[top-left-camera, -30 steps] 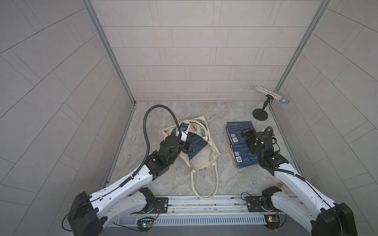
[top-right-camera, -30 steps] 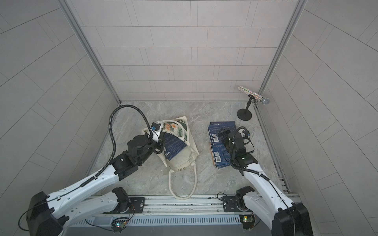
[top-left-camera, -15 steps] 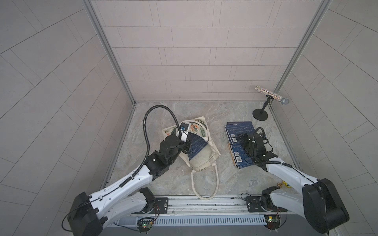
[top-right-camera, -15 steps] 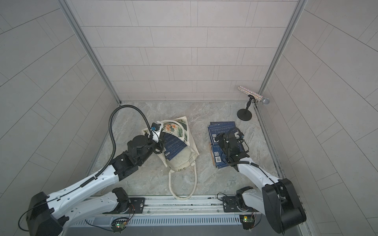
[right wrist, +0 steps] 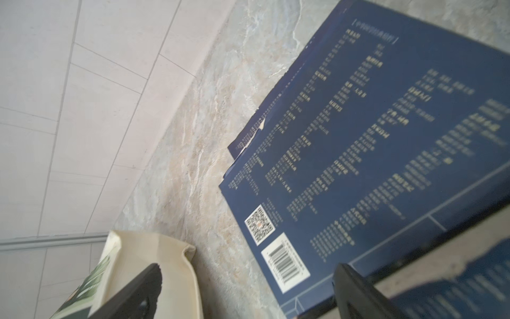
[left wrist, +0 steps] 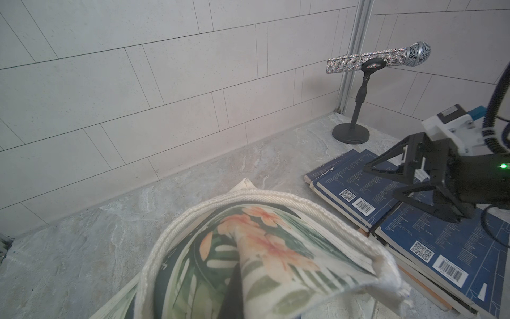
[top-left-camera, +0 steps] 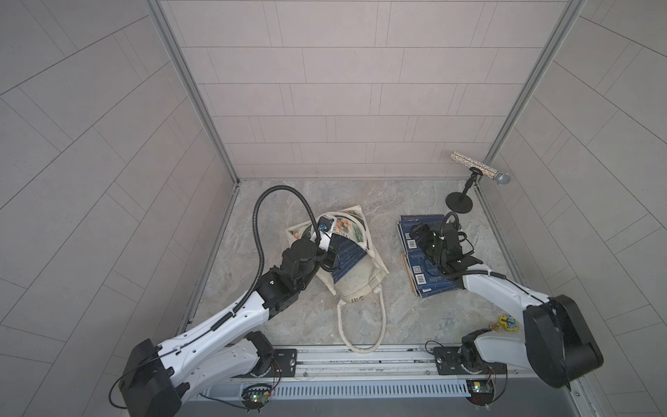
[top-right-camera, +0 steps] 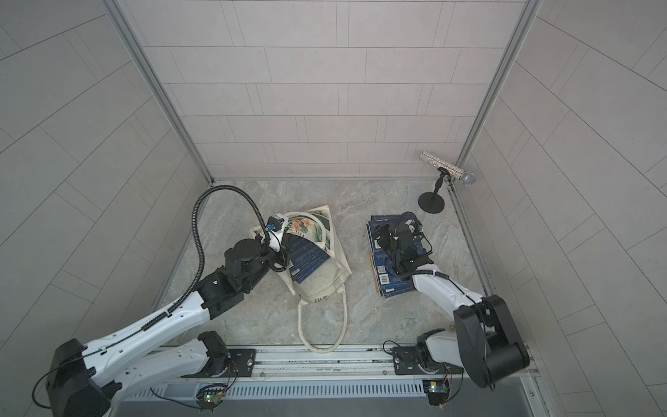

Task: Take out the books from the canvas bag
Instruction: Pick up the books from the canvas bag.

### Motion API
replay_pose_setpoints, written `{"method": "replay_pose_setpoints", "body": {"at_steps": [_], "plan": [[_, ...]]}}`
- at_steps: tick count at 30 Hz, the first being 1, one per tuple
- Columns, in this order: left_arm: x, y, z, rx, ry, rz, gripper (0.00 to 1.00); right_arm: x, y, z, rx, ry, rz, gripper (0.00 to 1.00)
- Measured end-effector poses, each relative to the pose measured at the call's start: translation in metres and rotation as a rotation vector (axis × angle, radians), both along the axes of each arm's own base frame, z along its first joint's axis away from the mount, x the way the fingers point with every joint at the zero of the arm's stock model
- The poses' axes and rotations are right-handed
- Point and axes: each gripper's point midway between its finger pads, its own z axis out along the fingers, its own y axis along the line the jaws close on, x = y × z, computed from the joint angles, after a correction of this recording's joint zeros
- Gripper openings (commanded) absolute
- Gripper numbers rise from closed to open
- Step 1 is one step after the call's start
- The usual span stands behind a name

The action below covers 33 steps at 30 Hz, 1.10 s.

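The canvas bag [top-left-camera: 361, 278] lies on the floor in both top views, mouth toward the front. A navy book [top-left-camera: 346, 252] shows in its opening. My left gripper [top-left-camera: 332, 259] is shut on the bag's printed mouth edge [left wrist: 265, 248]; the fabric hides the jaws except one dark finger [left wrist: 234, 292]. To the right, several navy books [top-left-camera: 429, 283] lie in overlapping stacks on the floor. My right gripper [top-left-camera: 420, 234] hovers low over them, open and holding nothing. In the right wrist view its fingers [right wrist: 138, 292] frame a barcoded book [right wrist: 372, 138] and the bag's corner [right wrist: 154, 262].
A glittery microphone [top-left-camera: 476, 169] on a black round-based stand [top-left-camera: 459, 200] stands in the back right corner. One of the bag's rope handles [top-left-camera: 361, 325] trails toward the front rail. A small yellow object [top-left-camera: 508, 322] sits by the right arm's base. Tiled walls close three sides.
My right gripper has shifted a little left over the stacked books and its elbow has risen and folded inward. The left arm and the bag have not moved.
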Motion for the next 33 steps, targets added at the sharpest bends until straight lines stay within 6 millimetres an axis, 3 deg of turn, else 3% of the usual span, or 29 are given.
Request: {"method": "replay_pose_setpoints", "body": {"at_steps": [3,6,8,10,13,15,18,22,26,30,33], "plan": [[0.0,0.0,0.0,-0.001,0.001,-0.003,0.0,-0.022,0.013,0.029,-0.037,-0.068,0.045,0.99],[0.0,0.0,0.001,-0.005,0.001,-0.002,0.0,-0.051,0.048,0.055,-0.046,-0.137,0.156,0.95],[0.0,0.001,0.002,-0.013,0.0,-0.002,0.0,-0.074,0.069,0.06,-0.038,-0.17,0.223,0.92],[-0.001,0.001,0.003,-0.018,-0.001,-0.005,0.0,-0.103,0.086,0.051,-0.03,-0.187,0.285,0.9],[-0.002,-0.001,0.004,-0.024,-0.001,-0.015,0.0,-0.143,0.105,0.022,-0.044,-0.183,0.377,0.89],[-0.003,-0.001,0.004,-0.027,0.002,-0.019,0.0,-0.162,0.114,0.007,-0.077,-0.186,0.419,0.89],[-0.003,-0.001,0.004,-0.03,0.003,-0.019,0.0,-0.184,0.136,0.001,-0.115,-0.212,0.475,0.88],[-0.002,-0.001,0.004,-0.032,0.004,-0.02,0.0,-0.197,0.171,-0.009,-0.153,-0.22,0.519,0.86],[-0.003,-0.002,0.004,-0.033,0.004,-0.024,0.0,-0.197,0.209,-0.027,-0.176,-0.198,0.545,0.84],[-0.004,-0.002,0.006,-0.038,0.001,-0.033,0.0,-0.192,0.242,-0.044,-0.207,-0.193,0.564,0.82],[-0.006,-0.002,0.007,-0.042,-0.002,-0.037,0.0,-0.178,0.25,-0.054,-0.223,-0.173,0.56,0.8]]}}
